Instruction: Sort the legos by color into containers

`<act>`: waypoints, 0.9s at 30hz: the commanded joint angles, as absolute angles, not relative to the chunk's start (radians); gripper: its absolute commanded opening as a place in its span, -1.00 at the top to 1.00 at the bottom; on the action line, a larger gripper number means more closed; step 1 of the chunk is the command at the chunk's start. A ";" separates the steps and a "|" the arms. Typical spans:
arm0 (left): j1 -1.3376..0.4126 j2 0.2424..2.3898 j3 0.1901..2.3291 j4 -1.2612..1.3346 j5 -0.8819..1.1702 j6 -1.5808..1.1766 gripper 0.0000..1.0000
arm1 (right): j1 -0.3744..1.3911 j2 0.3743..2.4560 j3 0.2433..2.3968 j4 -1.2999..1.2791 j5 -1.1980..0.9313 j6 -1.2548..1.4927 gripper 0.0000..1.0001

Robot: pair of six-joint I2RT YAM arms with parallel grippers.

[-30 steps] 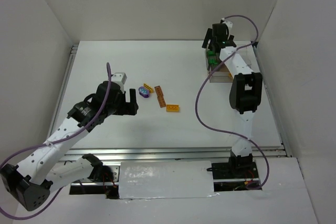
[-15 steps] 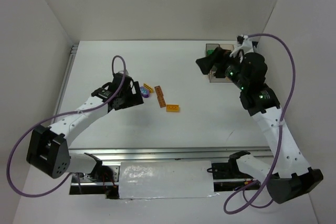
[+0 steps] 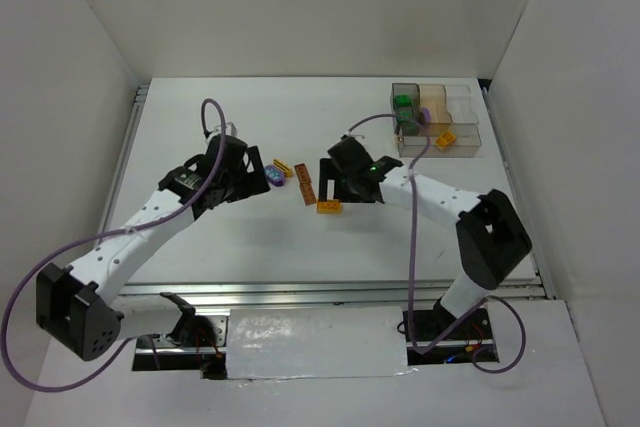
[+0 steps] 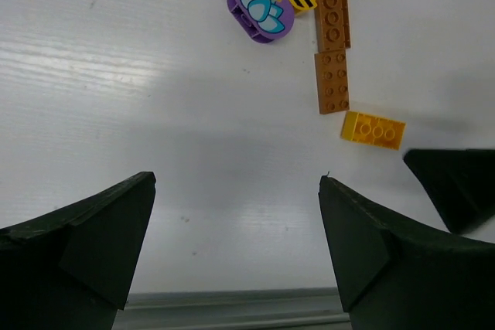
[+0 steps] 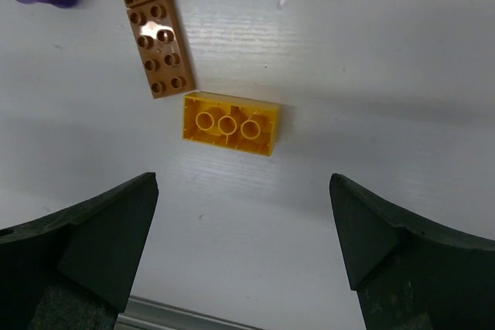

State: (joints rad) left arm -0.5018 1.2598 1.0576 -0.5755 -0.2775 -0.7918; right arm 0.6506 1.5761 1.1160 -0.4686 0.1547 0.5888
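Right pincer [image 5: 241, 183]: spread wide, empty, above yellow brick [image 5: 230, 124] on the worktop [image 5: 387, 52].
Grip: I'd centre on it first, then descend, sparing the brown bricks [image 5: 158, 52] just beside.
Left pincer [image 4: 237, 179]: spread, empty, short of purple piece [image 4: 260, 4].
Tray [image 3: 462, 105]: far right, well apart; the brick likely joins the yellow piece [image 3: 445, 140] inside.

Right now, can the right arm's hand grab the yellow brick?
Probably yes. The right hand is open and points down at the yellow brick, with nothing between them. The brown brick lies close beside it, so it might get bumped.
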 commanded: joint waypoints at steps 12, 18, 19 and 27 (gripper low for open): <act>-0.520 0.962 1.033 -0.769 -0.247 -0.460 -0.99 | 0.779 1.862 1.334 -0.593 0.448 0.736 -0.99; -0.518 0.965 0.963 -0.712 -0.212 -0.445 -0.99 | 0.781 1.893 1.325 -0.554 0.390 0.710 -0.98; -0.518 0.962 0.956 -0.703 -0.216 -0.442 -0.99 | 0.781 1.896 1.325 -0.549 0.382 0.710 -0.97; -0.512 0.971 0.946 -0.684 -0.189 -0.430 -0.99 | 0.781 1.940 1.325 -0.515 0.341 0.701 -0.87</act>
State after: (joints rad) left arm -0.5179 0.9733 0.9409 -0.7235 -0.2070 -0.4503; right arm 0.7704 1.9247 1.2957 -0.5407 0.3477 0.7002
